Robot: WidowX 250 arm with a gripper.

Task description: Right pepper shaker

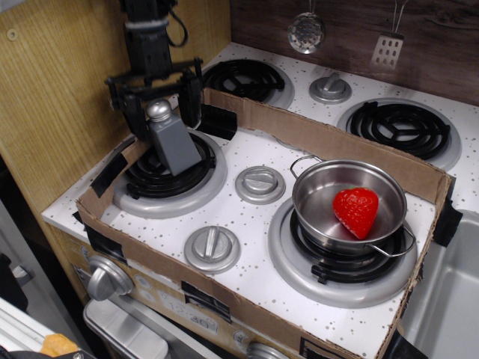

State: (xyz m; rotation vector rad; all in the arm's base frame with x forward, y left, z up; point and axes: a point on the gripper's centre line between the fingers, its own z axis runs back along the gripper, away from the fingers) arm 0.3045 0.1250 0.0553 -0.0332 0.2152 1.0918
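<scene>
The pepper shaker, a grey tapered block with a shiny silver cap, stands on the front left burner. It is tilted, with its cap leaning up and to the left. My gripper hangs above it with its black fingers spread wide on either side of the cap. The jaws are wider than the shaker and do not clamp it. I cannot tell whether the cap touches a finger.
A cardboard wall rings the front stove top. A steel pot holding a red strawberry sits on the front right burner. Round silver knobs lie between the burners. A wooden panel stands at the left.
</scene>
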